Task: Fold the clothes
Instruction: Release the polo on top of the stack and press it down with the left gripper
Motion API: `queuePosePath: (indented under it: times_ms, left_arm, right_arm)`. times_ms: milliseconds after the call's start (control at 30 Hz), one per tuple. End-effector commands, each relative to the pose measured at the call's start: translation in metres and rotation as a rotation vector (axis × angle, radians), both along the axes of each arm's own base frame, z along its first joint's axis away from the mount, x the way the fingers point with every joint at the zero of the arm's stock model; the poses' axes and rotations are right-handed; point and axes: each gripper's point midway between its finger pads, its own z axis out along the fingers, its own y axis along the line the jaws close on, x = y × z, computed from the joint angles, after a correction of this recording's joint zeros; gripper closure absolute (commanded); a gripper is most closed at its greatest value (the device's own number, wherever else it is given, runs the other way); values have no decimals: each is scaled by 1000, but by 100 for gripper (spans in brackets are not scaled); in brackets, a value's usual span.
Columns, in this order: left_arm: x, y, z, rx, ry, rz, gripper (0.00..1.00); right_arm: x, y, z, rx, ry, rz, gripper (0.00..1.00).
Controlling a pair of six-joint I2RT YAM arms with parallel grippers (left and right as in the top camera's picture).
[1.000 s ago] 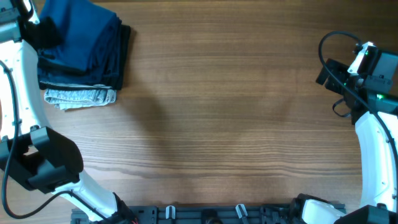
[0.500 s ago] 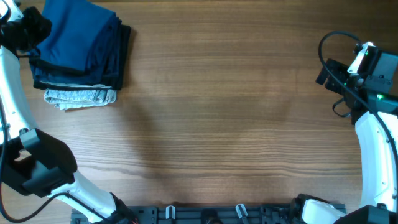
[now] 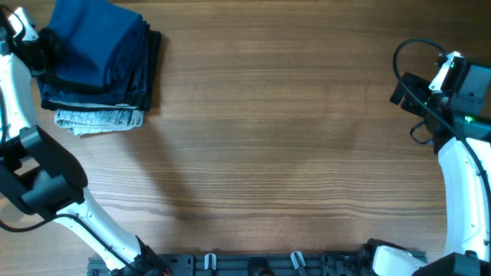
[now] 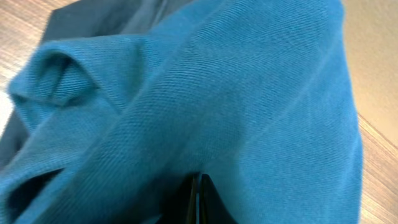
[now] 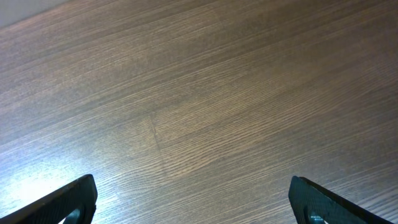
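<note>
The clothes, a medium-blue T-shirt (image 3: 96, 38), lie folded on top of a pile at the table's far left corner. In the left wrist view its blue fabric (image 4: 249, 99) fills almost the whole frame, bunched in a soft ridge at the upper left. My left gripper (image 3: 44, 47) is at the shirt's left edge, and its fingers (image 4: 199, 199) are pressed together with the blue cloth pinched between them. My right gripper (image 3: 402, 89) hovers at the far right over bare wood, jaws wide open (image 5: 196, 202) and holding nothing.
Under the blue shirt lie dark navy and black folded garments (image 3: 142, 77), with a light grey speckled piece (image 3: 100, 119) at the pile's near edge. The wooden table (image 3: 276, 138) stretches between both arms. The arm bases stand at the front edge.
My left gripper has shut on the blue shirt's left edge, and the left arm's elbow has shifted. The right arm has not moved.
</note>
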Motion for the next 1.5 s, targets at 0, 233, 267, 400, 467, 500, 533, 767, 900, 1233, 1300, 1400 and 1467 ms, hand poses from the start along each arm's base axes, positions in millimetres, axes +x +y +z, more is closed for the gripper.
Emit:
queuePosePath:
  times_ms: [0, 233, 267, 400, 467, 500, 533, 767, 900, 1233, 1300, 1400, 1467]
  left_arm:
    - [-2, 9, 11, -10, -31, 16, 96]
    - [2, 1, 64, 12, -160, -20, 96]
    - [1, 3, 63, 21, -154, -11, 96]
    - [0, 15, 43, 53, -102, 32, 96]
    - [-2, 23, 33, 79, -65, 64, 96]
    - [-4, 28, 27, 95, -42, 82, 96]
    - [-6, 33, 21, 104, -22, 97, 96]
    - [-13, 44, -21, 81, 71, 123, 96]
    - [-10, 42, -2, 93, 29, 119, 96]
    - [-1, -68, 152, -11, -304, -38, 96]
    - [4, -91, 152, -18, -303, -83, 80]
    - [10, -117, 149, -27, -297, -134, 60]
    - [12, -129, 149, -31, -297, -155, 49]
  right_arm:
    - [3, -5, 3, -17, -3, -11, 1]
    - [3, -5, 3, -17, -3, -11, 1]
    - [3, -5, 3, -17, -3, -11, 0]
    - [3, -5, 3, -17, -3, -11, 0]
    - [3, -5, 3, -17, -3, -11, 0]
    - [3, -5, 3, -17, -3, -11, 0]
    - [3, -5, 3, -17, -3, -11, 0]
    - [3, -5, 3, -17, -3, -11, 0]
    - [3, -5, 3, -17, -3, -11, 0]
    - [3, -5, 3, -17, -3, -11, 1]
    - [3, -5, 3, -17, -3, -11, 1]
    - [3, -5, 3, -17, -2, -11, 0]
    - [3, -5, 3, -17, -3, -11, 0]
